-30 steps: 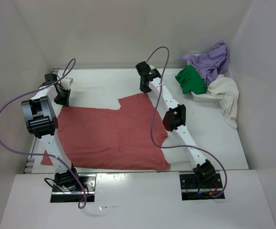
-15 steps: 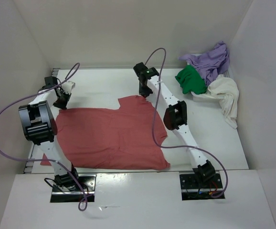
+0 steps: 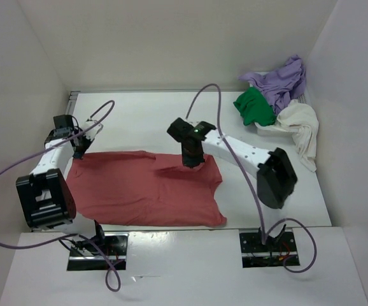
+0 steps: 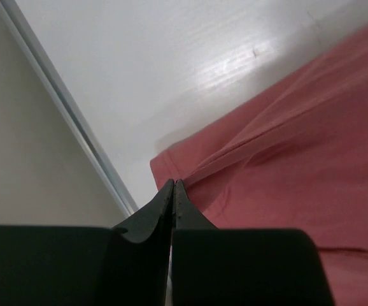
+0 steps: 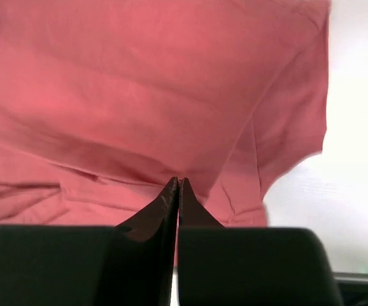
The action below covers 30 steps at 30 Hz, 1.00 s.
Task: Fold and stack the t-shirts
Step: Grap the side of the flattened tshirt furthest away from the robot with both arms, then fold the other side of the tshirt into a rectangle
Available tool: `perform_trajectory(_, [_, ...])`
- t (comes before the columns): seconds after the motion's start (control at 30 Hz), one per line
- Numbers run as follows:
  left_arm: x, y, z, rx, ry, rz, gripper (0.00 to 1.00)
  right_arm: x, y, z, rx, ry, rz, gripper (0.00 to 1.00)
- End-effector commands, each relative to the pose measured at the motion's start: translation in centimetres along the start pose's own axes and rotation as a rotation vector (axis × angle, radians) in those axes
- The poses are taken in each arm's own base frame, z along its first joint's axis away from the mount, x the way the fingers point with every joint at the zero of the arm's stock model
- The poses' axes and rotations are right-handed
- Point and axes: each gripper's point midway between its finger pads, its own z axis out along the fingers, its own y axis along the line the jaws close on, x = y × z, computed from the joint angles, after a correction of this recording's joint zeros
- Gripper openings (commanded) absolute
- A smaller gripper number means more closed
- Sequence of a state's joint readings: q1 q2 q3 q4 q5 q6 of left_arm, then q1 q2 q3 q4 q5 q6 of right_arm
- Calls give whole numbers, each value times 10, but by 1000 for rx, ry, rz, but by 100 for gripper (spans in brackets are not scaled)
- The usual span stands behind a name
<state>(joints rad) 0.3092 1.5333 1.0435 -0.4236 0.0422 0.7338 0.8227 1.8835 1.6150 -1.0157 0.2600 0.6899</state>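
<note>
Plain white walls enclose a white table on three sides. Soft, even light glares off its surface.

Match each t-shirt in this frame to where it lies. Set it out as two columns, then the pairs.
Column one
1. salmon-red t-shirt
2. bright green t-shirt
3. lavender t-shirt
4. cream-white t-shirt

Column two
A. farthest back of the three bunched together at the far right
B. spread out by itself, apart from the others
C. nearest and rightmost of the bunched three, hanging down
D. leftmost of the bunched three

Pairs: 1-B, 2-D, 3-A, 4-C
</note>
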Motion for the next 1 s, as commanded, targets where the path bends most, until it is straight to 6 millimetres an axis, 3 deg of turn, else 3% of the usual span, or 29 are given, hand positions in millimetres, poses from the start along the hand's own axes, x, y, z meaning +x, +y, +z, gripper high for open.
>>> perform_trajectory(0.0, [12,-1,-23,-38,2,88,0,7,8,-24,-122,-85,166,0])
perform_trajectory(0.17, [35,2,-45,-102,15,103,0,55,3,-35,-160,-57,214,0])
perform_trajectory(0.37, [52,10,-68,-156,29,114,0,76,17,-49,-226,-46,230,0])
perform_trajectory(0.77, [74,-14,-76,-101,82,205,6,113,15,-59,-234,-6,229,0])
perform_trajectory(0.9, [90,-33,-73,-51,114,250,7,129,11,-56,-243,35,213,0])
perform_trajectory(0.97, [109,-43,-65,-35,169,272,7,136,12,-51,-252,57,210,0])
